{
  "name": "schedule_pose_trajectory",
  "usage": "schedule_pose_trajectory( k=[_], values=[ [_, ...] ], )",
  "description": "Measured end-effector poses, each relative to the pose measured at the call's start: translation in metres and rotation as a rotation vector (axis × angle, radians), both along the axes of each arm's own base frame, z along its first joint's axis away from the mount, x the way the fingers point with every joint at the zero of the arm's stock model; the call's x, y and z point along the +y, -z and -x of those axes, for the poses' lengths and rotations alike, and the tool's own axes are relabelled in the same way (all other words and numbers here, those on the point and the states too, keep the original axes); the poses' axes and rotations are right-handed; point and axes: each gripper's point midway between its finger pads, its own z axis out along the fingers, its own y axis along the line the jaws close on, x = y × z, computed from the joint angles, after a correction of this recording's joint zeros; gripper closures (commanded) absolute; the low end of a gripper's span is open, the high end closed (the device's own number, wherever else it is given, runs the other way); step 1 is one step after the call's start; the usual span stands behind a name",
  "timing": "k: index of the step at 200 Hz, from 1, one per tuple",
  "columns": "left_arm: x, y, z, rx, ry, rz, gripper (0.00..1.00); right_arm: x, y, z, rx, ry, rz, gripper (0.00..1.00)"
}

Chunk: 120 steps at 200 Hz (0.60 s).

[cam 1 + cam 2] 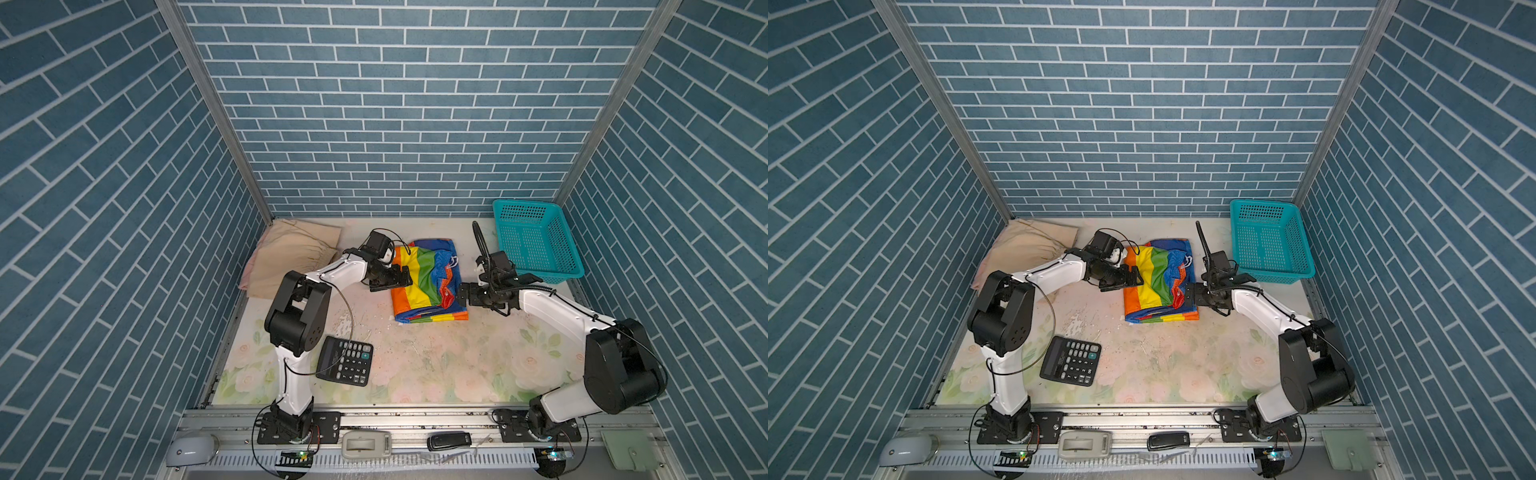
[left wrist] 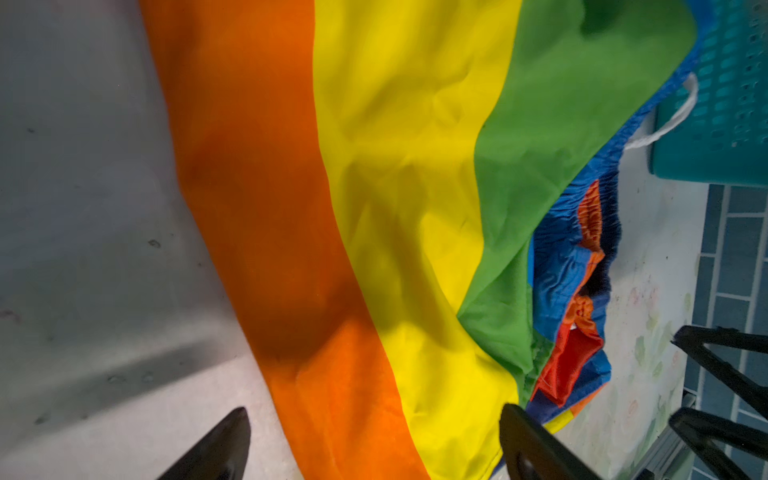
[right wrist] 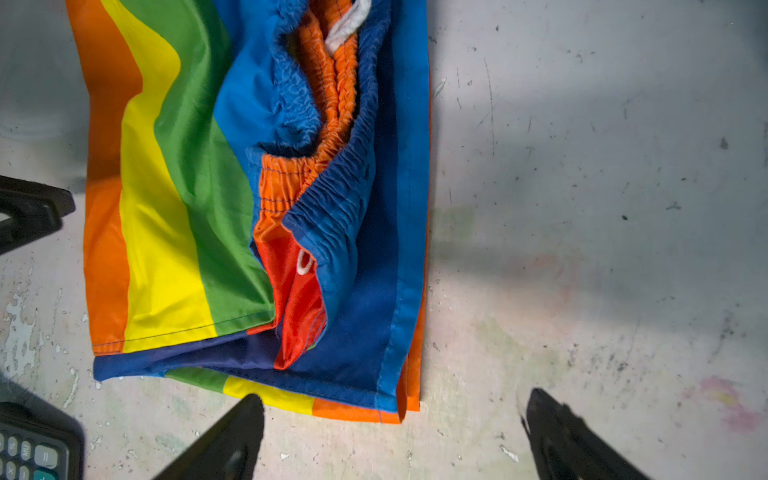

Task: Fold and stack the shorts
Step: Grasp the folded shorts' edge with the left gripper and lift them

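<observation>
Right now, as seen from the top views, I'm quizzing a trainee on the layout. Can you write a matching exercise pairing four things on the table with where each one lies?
Things:
1. rainbow-striped shorts
2. beige shorts
3. teal basket
4. calculator

Places:
A. far right corner
B. near left
C. centre, slightly toward the far side
D. far left corner

Pairs: 1-C, 2-D, 3-A, 4-B
</observation>
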Motion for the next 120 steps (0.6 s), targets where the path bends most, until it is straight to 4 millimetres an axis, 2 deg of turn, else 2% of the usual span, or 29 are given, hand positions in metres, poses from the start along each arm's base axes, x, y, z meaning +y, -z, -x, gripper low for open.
schedule_pose_trajectory(
  k=[39, 72, 88, 120],
  values=[
    [-0.002, 0.022, 0.004, 0.044, 0.008, -0.023, 0.13, -0.005, 0.001, 0.005, 0.004, 0.007, -0.003, 0.02],
    [-0.003, 0.021, 0.000, 0.032, 0.008, -0.028, 0.22, -0.003, -0.003, 0.004, -0.004, 0.003, -0.017, 0.01],
    [-0.003, 0.024, -0.002, 0.034, 0.008, -0.038, 0.34, -0.003, -0.003, 0.005, -0.002, 0.002, -0.021, 0.02],
    [-0.005, 0.032, -0.011, 0.039, 0.013, -0.059, 0.71, -0.003, -0.005, 0.004, -0.005, 0.002, -0.027, 0.02]
  ],
)
